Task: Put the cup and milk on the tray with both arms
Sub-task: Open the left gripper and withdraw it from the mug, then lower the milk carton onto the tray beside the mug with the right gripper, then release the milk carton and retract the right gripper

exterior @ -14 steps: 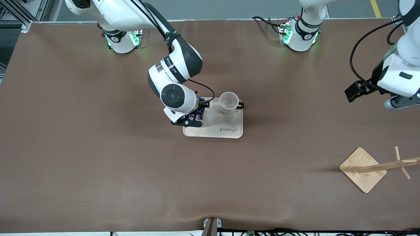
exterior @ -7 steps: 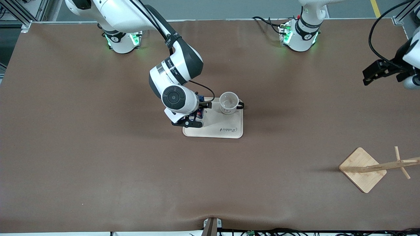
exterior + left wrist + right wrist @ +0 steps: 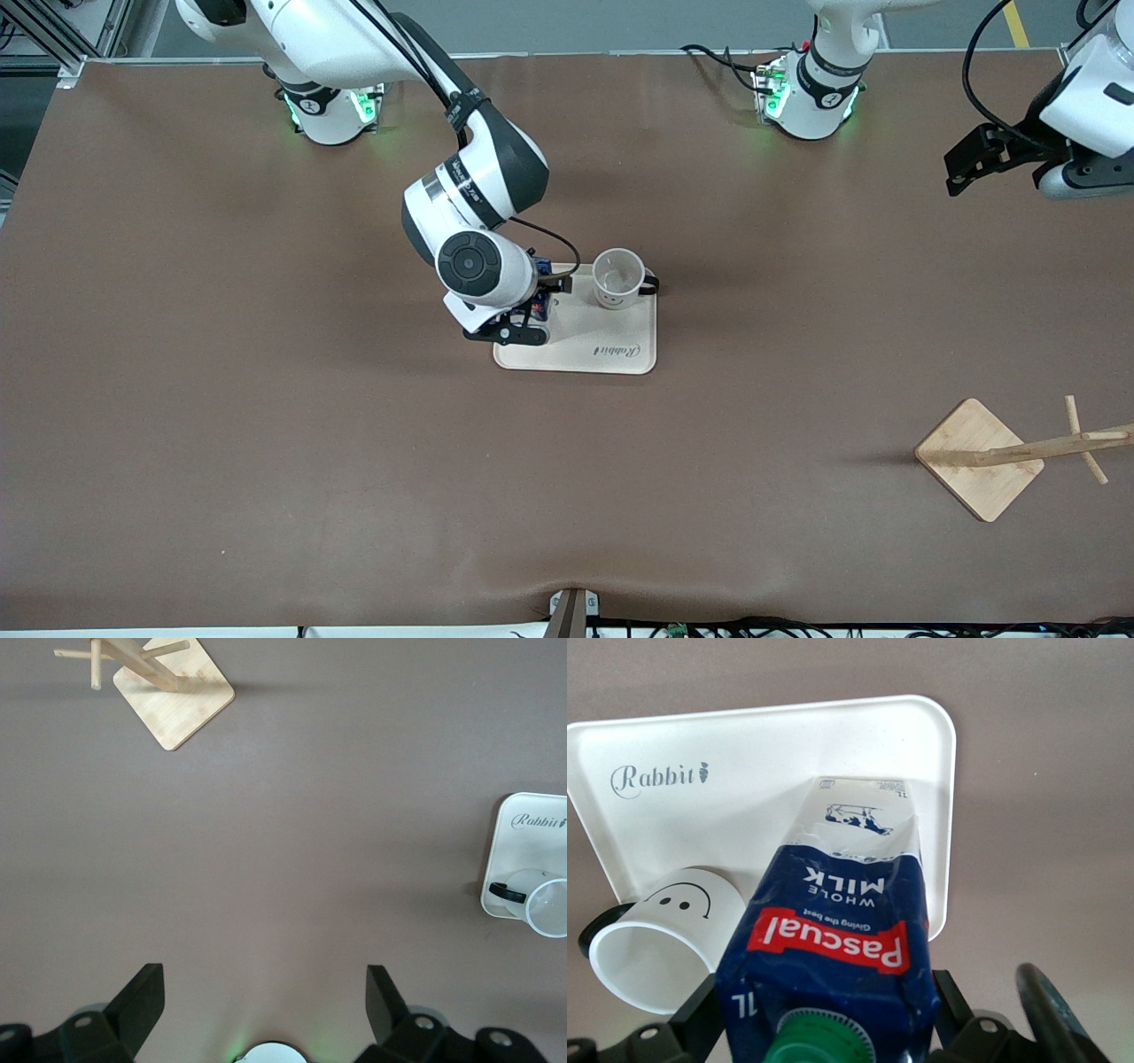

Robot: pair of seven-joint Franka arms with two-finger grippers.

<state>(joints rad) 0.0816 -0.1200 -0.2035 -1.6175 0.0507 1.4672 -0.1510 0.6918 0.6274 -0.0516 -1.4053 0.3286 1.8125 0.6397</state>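
Note:
The cream tray [image 3: 620, 353] lies mid-table. On it stands the white smiley cup [image 3: 617, 277], upright, handle toward the left arm's end. Beside the cup, at the tray's end toward the right arm, stands the blue milk [image 3: 541, 267], mostly hidden under the right wrist. My right gripper [image 3: 523, 323] is down over it. In the right wrist view the milk [image 3: 842, 930] stands on the tray [image 3: 744, 753] next to the cup [image 3: 656, 943], and the right gripper [image 3: 824, 1005] is open, one finger close on each side. My left gripper [image 3: 961, 173] hangs open and empty in the air at the left arm's end of the table.
A wooden stand with a square base [image 3: 979, 456] and a leaning pegged post sits near the front camera at the left arm's end. The left wrist view shows that stand [image 3: 173, 691], bare brown table, and the tray [image 3: 532, 828] with the cup [image 3: 540, 904] at its edge.
The left arm has swung up and back toward its base. The right hand has opened fully at the milk, which stands on the tray; cup and tray have not moved.

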